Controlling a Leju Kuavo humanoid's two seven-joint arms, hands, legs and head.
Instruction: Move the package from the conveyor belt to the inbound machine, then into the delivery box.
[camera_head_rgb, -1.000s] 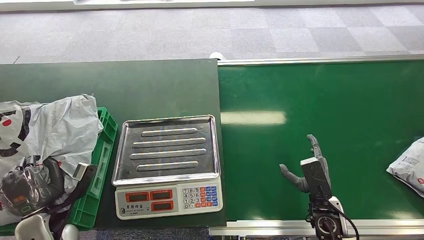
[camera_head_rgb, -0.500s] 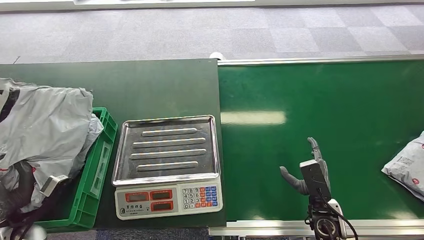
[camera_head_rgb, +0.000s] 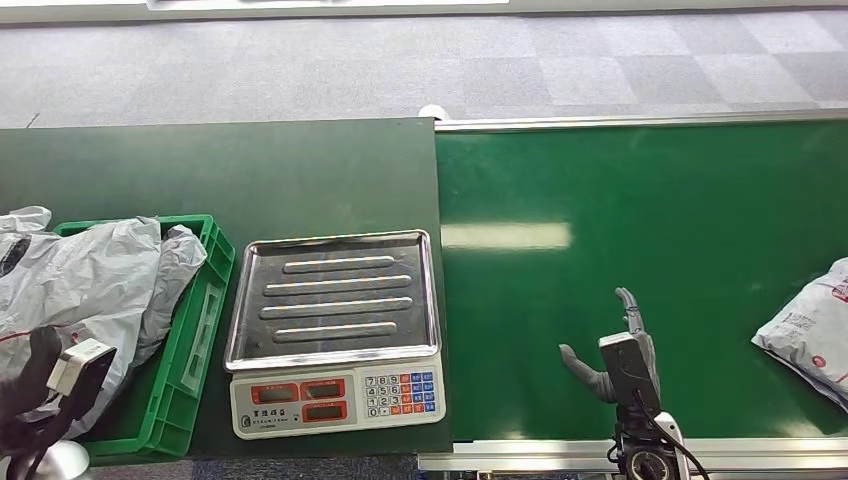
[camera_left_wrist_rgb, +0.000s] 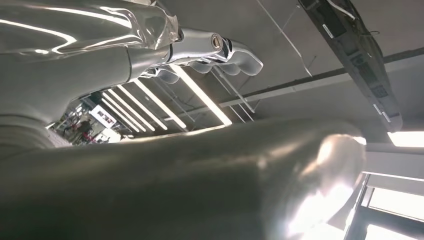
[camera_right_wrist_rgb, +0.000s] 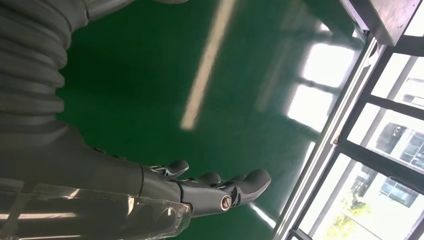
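Note:
A grey plastic package lies crumpled in the green delivery box at the left. My left hand is low at the box's near corner, at the bag's edge. In the left wrist view, ceiling shows between the left hand's fingers and thumb, with nothing between them. The inbound machine, a scale with a bare steel tray, stands beside the box. A second grey package lies on the green conveyor belt at the far right. My right hand hovers open over the belt's near side, well left of that package; its fingers are spread.
The dark green table carries the box and the scale. The belt's metal rail runs along the near edge. Grey carpet floor lies beyond the table and the belt.
The grey package dropped from above the box down into it, and my left hand sank toward the near corner. The package on the belt crept left. My right hand eased back slightly.

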